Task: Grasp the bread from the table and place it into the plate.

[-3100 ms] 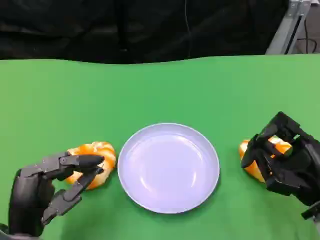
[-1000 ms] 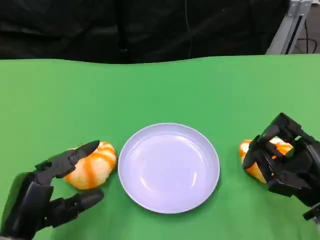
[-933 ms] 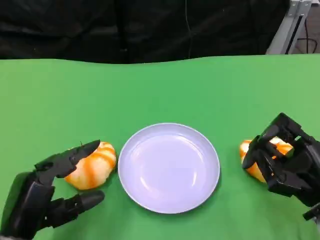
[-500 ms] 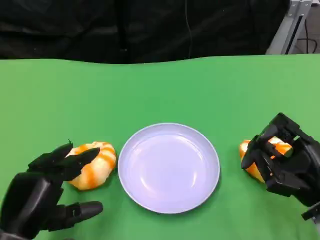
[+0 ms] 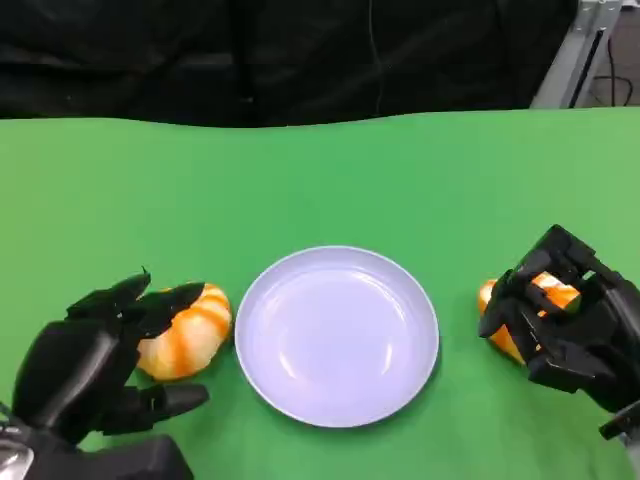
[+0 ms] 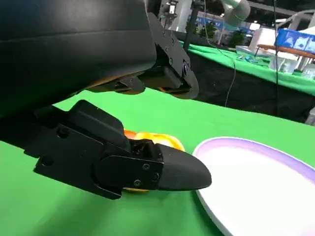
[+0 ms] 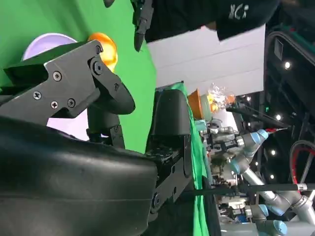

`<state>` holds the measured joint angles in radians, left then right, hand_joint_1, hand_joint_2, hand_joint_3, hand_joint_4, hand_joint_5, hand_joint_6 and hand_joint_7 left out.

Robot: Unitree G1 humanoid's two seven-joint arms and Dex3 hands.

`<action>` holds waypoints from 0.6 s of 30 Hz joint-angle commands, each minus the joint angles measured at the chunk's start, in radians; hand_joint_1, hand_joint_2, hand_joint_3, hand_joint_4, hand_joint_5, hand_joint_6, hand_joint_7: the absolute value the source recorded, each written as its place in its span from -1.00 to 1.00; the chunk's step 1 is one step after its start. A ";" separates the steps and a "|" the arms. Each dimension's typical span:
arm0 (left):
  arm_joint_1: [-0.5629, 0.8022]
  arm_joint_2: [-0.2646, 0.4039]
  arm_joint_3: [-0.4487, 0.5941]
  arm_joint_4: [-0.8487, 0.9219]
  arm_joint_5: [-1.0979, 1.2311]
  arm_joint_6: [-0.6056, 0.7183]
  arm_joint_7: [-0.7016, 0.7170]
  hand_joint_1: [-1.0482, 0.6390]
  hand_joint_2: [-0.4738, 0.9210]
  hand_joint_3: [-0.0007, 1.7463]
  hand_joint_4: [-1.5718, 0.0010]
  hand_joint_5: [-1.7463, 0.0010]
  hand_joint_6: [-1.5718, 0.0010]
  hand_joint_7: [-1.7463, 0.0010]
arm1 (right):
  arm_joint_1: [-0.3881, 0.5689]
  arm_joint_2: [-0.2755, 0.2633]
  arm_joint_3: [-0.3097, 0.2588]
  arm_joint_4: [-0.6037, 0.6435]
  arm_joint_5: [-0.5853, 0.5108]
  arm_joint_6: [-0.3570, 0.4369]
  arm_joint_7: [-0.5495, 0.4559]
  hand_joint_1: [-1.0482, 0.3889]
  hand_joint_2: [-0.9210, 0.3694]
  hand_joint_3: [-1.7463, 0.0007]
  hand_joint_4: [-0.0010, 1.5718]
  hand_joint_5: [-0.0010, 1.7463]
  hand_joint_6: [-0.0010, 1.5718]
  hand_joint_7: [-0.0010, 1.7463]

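Observation:
A lavender plate [image 5: 338, 335] lies in the middle of the green table. An orange striped bread [image 5: 192, 328] rests on the cloth just left of it. My left hand [image 5: 90, 365] is spread around the bread's near left side, upper fingers over its top, thumb apart below, holding nothing. The left wrist view shows this bread [image 6: 153, 140] between my fingers [image 6: 167, 73] and thumb, beside the plate [image 6: 256, 172]. A second orange bread [image 5: 545, 298] lies right of the plate. My right hand [image 5: 570, 325] hovers above it with curled fingers and hides most of it.
The green cloth [image 5: 320, 180] stretches open behind the plate up to a black backdrop. A metal frame leg [image 5: 575, 55] stands at the far right corner. The right wrist view shows a person in dark clothing [image 7: 197, 19] beside the table.
My left hand has turned and moved forward, its spread fingers now reaching over the left bread. The right hand has stayed curled above the right bread.

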<state>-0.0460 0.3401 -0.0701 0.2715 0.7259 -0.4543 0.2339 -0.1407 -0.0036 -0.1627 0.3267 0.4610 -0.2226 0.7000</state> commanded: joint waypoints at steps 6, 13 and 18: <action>-0.105 0.026 -0.054 0.140 -0.047 0.025 0.006 -0.76 1.00 -0.64 0.55 0.98 0.41 0.99 | 0.013 -0.008 -0.003 -0.030 0.013 0.002 -0.006 0.49 -0.49 -0.31 -0.38 1.00 -0.46 0.75; -0.163 0.024 -0.086 0.235 -0.069 0.048 -0.009 -0.74 1.00 -0.65 0.54 0.99 0.41 1.00 | 0.024 -0.007 0.004 -0.056 0.009 0.014 -0.028 0.50 -0.50 -0.33 -0.37 1.00 -0.46 0.76; -0.186 0.029 -0.111 0.276 -0.074 0.056 0.004 -0.73 1.00 -0.65 0.53 0.99 0.41 1.00 | 0.026 -0.009 0.006 -0.064 0.008 0.021 -0.035 0.49 -0.48 -0.35 -0.37 1.00 -0.47 0.78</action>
<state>-0.2144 0.3431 -0.1722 0.5279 0.6593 -0.4041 0.2324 -0.1212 -0.0031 -0.1495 0.2822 0.4621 -0.2022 0.6744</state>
